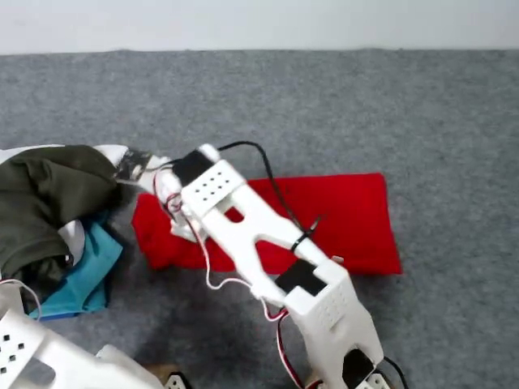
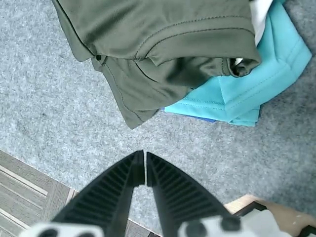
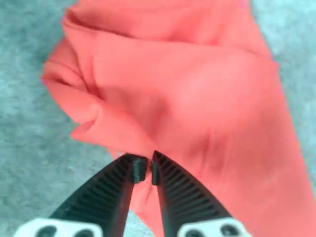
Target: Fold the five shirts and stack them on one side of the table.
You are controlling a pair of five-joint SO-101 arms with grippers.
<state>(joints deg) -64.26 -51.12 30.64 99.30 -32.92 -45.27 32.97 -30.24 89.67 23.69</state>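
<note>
Currently the right gripper (image 3: pixel 145 168) is sitting at the bunched end of the red shirt (image 1: pixel 340 219), the end nearest the pile. Its claw is drawn in to a sliver on a fold. Creases are running into the tips, so I am reading it as a thin pinch on the cloth. The left gripper (image 2: pixel 145 170) is hanging with its claw together and nothing in it, above bare table (image 1: pixel 365 105) near the edge, just short of the pile.

The red shirt is lying folded lengthwise mid-table, its bunched end close beside the pile. In the pile, the olive shirt (image 1: pixel 49 190) is slumping on top over the teal shirt (image 1: pixel 85 275).

Risks, as I am judging them:
- The pinch is looking shallow, so a pull could slip off or lift one layer only and open the fold.
- The bunched end is already rumpling, so dragging it could skew the whole shirt.
- The right arm is working close to the olive shirt, which is draping loose and not square. A nudge could push it off the teal one.

Hard to make out:
- The right arm is covering the red shirt's middle in the high view.
- The pile is running off the frame edge.
- A white edge (image 2: pixel 259 12) and a blue sliver (image 2: pixel 197 117) are peeking out, and I am guessing these are two more shirts, their folds unreadable.
- How much cloth the tips are holding is not readable.
</note>
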